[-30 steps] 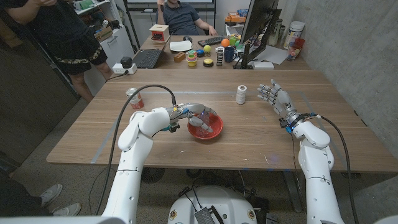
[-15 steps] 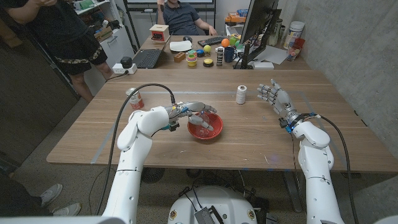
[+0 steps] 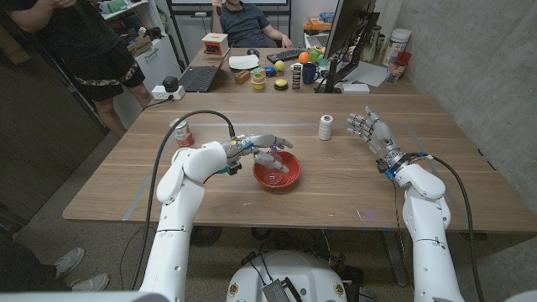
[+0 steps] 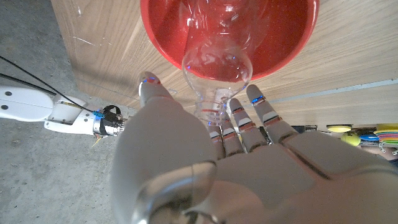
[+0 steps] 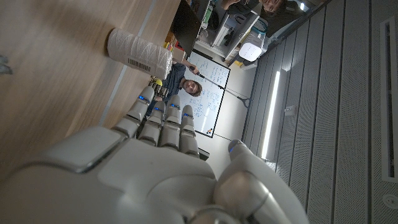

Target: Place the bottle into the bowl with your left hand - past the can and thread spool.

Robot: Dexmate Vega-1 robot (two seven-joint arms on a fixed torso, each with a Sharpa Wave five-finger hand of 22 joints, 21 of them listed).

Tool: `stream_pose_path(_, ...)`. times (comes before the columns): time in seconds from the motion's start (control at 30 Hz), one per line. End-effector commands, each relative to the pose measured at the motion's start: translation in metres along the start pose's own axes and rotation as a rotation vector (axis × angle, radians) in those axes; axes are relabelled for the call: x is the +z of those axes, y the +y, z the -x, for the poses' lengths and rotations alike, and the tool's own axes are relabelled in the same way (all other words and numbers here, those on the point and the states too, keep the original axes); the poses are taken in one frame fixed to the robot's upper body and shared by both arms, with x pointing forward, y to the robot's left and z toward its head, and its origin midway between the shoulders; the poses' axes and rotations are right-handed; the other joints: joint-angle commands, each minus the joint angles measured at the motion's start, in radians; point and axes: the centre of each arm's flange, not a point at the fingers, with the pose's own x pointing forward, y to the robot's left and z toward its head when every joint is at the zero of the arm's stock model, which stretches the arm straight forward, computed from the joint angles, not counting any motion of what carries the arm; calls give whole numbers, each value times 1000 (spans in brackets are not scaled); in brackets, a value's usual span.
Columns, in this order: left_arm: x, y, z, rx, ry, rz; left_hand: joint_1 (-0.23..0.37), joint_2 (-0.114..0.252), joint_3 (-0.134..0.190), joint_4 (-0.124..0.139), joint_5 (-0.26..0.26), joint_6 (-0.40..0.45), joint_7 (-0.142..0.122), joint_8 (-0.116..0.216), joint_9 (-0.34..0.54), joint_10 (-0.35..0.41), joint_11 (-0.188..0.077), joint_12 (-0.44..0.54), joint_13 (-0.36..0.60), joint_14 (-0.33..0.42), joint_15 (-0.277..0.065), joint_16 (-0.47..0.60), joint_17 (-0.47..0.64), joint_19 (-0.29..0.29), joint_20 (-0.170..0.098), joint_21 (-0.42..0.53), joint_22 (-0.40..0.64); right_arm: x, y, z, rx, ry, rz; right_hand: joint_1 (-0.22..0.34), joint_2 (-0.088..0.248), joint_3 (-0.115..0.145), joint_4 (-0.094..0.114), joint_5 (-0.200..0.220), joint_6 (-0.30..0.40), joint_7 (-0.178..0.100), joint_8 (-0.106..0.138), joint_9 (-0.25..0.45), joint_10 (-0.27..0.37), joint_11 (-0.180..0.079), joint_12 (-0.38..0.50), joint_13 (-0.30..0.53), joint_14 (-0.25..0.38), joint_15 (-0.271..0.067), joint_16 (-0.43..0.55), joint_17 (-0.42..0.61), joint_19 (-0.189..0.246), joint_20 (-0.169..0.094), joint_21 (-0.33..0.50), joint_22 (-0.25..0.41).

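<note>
Your left hand (image 3: 267,148) hovers over the far left rim of the round red plastic bowl (image 3: 289,176), its fingers (image 4: 264,115) spread above the clear plastic bottle (image 4: 214,56); from the left wrist view the bottle lies tipped inside the bowl with its narrow end up towards your palm, but I cannot tell whether a thumb and finger pinch it or whether it is loose. If contact remains, a quick pull-back could, I judge, drag the light bottle over the rim or slide the bowl along the wooden worktop (image 3: 352,193), so spread wide before you lift. Leaving towards the left, mind the red-and-white drinks can (image 3: 182,134) standing just beyond your forearm; a careless elbow could topple it. The white thread spool (image 3: 325,127) stands well apart, nearer your right hand (image 3: 371,131), which is raised with fingers apart, holding nothing. The spool's paper label carries a barcode; the can's print is too small to read.
</note>
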Motion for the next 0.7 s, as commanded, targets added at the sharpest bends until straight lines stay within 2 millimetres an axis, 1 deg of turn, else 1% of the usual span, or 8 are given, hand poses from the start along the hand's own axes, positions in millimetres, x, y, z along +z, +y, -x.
stream_pose_path(0.03,2,6,4,14,-8,36,-10,0,-11,1,6,-7,-1,3,5,-6,3,11,5,-2,-36,7,3,-2,-3,-3,6,1,0,2,1,-2,1,-10,7,-5,-1,11,2,3,7,3,4,3,7,2,4,4,5,2,6,-1,-3,2)
stream_pose_path(0.43,6,22,13,80,-24,44,-24,-3,-22,9,9,-9,-1,6,5,-8,1,15,5,-5,-35,9,2,-8,-2,-6,6,-1,0,3,2,-3,-1,-10,7,-8,0,12,2,3,7,3,4,3,7,2,4,4,5,2,6,-1,-5,2)
stream_pose_path(0.7,10,29,16,106,-30,41,-34,-4,-29,15,11,-9,-3,9,4,-11,2,16,5,-11,-36,9,2,-22,6,-12,6,-2,-1,3,2,-5,-5,-10,7,-10,0,13,2,4,7,3,4,3,7,2,5,2,5,2,7,-2,-7,2)
